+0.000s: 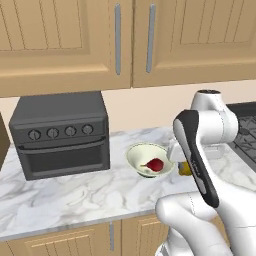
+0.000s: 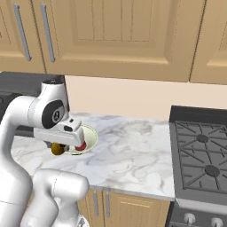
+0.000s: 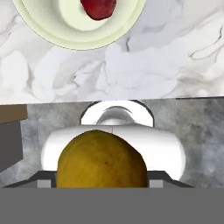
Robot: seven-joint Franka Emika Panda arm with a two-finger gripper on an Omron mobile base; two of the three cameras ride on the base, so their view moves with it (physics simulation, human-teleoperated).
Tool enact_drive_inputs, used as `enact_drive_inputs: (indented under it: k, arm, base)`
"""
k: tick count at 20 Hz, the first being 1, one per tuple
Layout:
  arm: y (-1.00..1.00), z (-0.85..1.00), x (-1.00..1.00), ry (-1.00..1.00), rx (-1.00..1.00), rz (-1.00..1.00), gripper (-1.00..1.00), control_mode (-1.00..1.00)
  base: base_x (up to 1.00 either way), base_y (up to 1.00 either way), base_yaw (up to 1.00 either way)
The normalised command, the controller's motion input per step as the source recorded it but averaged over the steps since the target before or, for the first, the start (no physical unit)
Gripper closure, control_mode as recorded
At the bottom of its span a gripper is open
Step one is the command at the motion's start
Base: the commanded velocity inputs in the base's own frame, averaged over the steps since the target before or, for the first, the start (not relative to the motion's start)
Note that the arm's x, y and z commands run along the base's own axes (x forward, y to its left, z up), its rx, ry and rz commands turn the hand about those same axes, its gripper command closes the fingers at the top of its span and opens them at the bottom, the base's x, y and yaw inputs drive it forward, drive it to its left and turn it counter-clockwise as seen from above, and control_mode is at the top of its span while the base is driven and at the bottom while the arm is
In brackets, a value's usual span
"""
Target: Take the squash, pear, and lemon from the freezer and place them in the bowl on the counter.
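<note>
My gripper (image 3: 101,177) is shut on a round ochre-yellow fruit, the lemon (image 3: 101,159) by its look. The lemon (image 1: 184,168) hangs just right of the bowl, near the counter's front edge. From the right side the gripper (image 2: 60,148) and lemon (image 2: 56,149) sit under the white wrist. The pale cream bowl (image 1: 135,155) (image 2: 91,133) (image 3: 127,33) rests on the marble counter (image 1: 75,195) with a red pear (image 1: 155,163) (image 3: 99,8) inside. The freezer and the squash are out of view.
A dark grey toaster oven (image 1: 60,135) stands on the counter left of the bowl. A gas stove (image 2: 199,155) lies to the right. Wooden wall cabinets (image 1: 115,40) hang overhead. Open marble (image 2: 133,155) spreads between bowl and stove.
</note>
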Motion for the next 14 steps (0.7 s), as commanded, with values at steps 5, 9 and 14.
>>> enact_drive_inputs:
  k: [5, 9, 14]
  arm:
    - [0.0, -0.3, 0.4, 0.0, 0.0, 0.0, 1.0, -1.0]
    - [0.0, -0.34, 0.2, 0.0, 0.0, 0.0, 1.0, -1.0]
    - [0.01, -0.29, 0.18, 0.0, 0.0, 0.0, 1.0, -1.0]
  base:
    - [0.0, 0.0, 0.0]
    - [0.0, 0.0, 0.0]
    - [0.0, 0.0, 0.0]
